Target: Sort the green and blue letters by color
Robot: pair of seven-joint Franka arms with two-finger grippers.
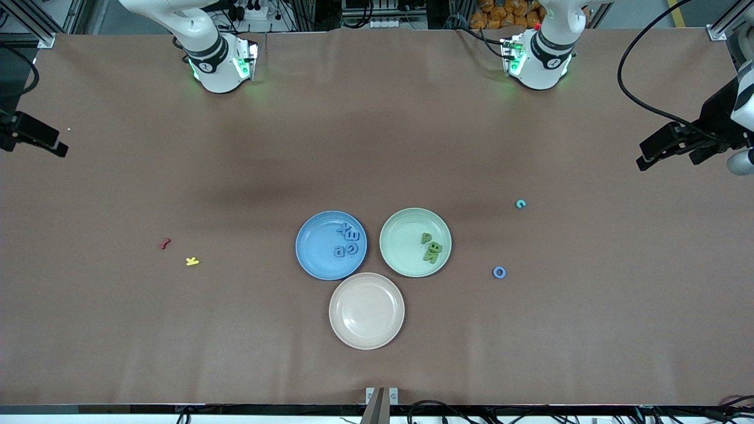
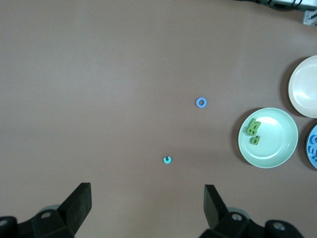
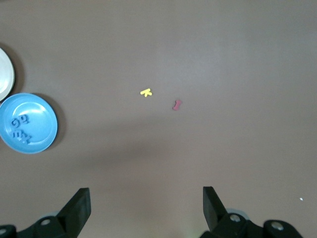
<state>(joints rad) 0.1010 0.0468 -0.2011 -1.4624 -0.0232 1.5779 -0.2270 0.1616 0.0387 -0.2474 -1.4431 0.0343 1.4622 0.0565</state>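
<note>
Several periwinkle blue letters (image 1: 346, 241) lie on the blue plate (image 1: 315, 250); they also show in the right wrist view (image 3: 20, 129). A few olive-green letters (image 1: 432, 248) lie on the green plate (image 1: 403, 232). A loose blue O (image 1: 499, 272) lies on the table toward the left arm's end, also in the left wrist view (image 2: 201, 102). A small teal letter (image 1: 521, 204) lies farther from the front camera than the O. My left gripper (image 2: 147, 191) is open and empty, high over the table's left-arm end. My right gripper (image 3: 146, 193) is open and empty, high over the right-arm end.
An empty beige plate (image 1: 366, 310) sits nearer to the front camera, close to the other two plates. A small red letter (image 1: 165, 243) and a small yellow letter (image 1: 192, 261) lie toward the right arm's end. The table is covered in brown cloth.
</note>
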